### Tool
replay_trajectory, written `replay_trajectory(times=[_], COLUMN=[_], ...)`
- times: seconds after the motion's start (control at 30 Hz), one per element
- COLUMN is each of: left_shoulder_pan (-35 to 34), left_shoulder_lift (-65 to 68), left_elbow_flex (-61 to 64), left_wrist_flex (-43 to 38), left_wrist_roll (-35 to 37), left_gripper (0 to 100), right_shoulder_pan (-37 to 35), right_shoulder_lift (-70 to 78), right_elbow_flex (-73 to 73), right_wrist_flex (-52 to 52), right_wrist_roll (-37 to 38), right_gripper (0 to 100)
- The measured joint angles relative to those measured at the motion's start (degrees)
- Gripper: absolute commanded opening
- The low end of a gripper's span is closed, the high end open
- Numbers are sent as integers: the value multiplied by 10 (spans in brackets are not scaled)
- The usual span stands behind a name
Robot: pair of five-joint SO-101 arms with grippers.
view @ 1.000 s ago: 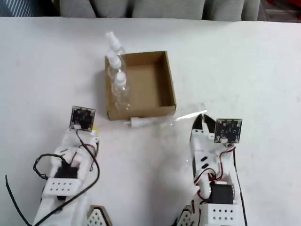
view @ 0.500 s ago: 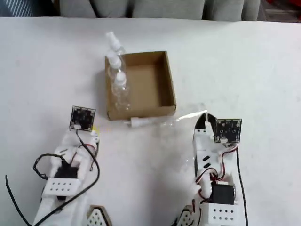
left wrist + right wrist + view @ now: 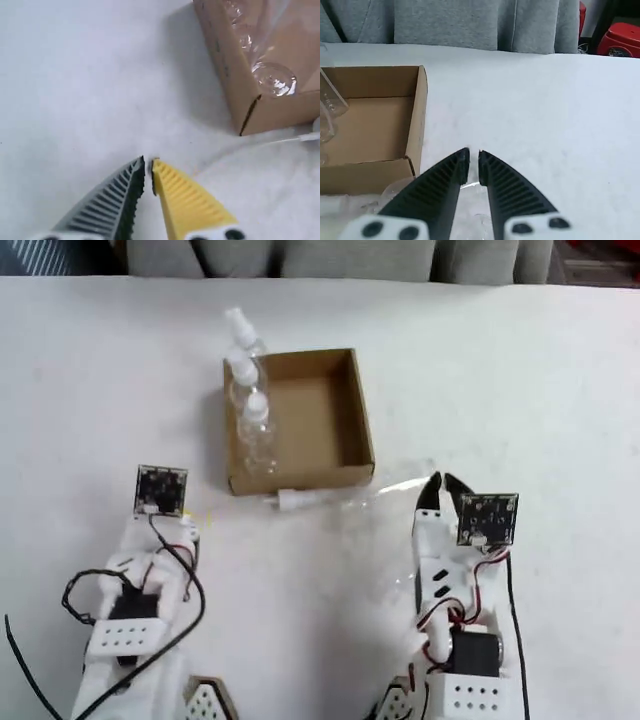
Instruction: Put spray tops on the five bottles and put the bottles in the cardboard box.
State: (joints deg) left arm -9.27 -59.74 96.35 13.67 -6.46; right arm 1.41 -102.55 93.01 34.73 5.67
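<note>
At the middle of the table (image 3: 540, 370), in the high view, you find the cardboard box (image 3: 320, 415) standing open; three bottles (image 3: 252, 435) with spray tops fitted lie in a row along one side wall of it, and the farthest one's head pokes out past the far wall; a fourth bottle (image 3: 350, 498) lies on its side on the table, just in front of the box's near wall and outside it, with a loose spray top (image 3: 290, 500) near it, its thin tube pointing toward the left arm's side; the right gripper (image 3: 441, 483) sits at the other end of this clear bottle, and whether it touches the bottle cannot be told; check the right wrist view, where the right gripper's jaws stand with only a narrow slit between them and hold nothing, the clear bottle showing on the table beneath them; check the left wrist view, where the left gripper (image 3: 148, 167) hangs low over bare table near a corner of the box, well apart from the bottle on the table; its grey and yellow jaws are likewise drawn nearly together and hold nothing
</note>
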Motion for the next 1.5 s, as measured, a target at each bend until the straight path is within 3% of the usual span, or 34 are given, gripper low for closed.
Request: replay_trajectory(times=[0.67,0.87,1.2,1.5], left_shoulder_pan=[0,0,0,0], left_shoulder_lift=[0,0,0,0], left_elbow_flex=[0,0,0,0], left_wrist_flex=[0,0,0,0], left_wrist_roll=[0,0,0,0], left_gripper=[31,31,31,34], right_shoulder_pan=[-26,-31,-31,-65], right_shoulder_lift=[22,154,439,587], right_elbow_flex=[0,-46,-207,-254], right_wrist_flex=[-108,-160,-163,-163], right_wrist_roll=[32,32,32,32], right_gripper=[18,18,18,18])
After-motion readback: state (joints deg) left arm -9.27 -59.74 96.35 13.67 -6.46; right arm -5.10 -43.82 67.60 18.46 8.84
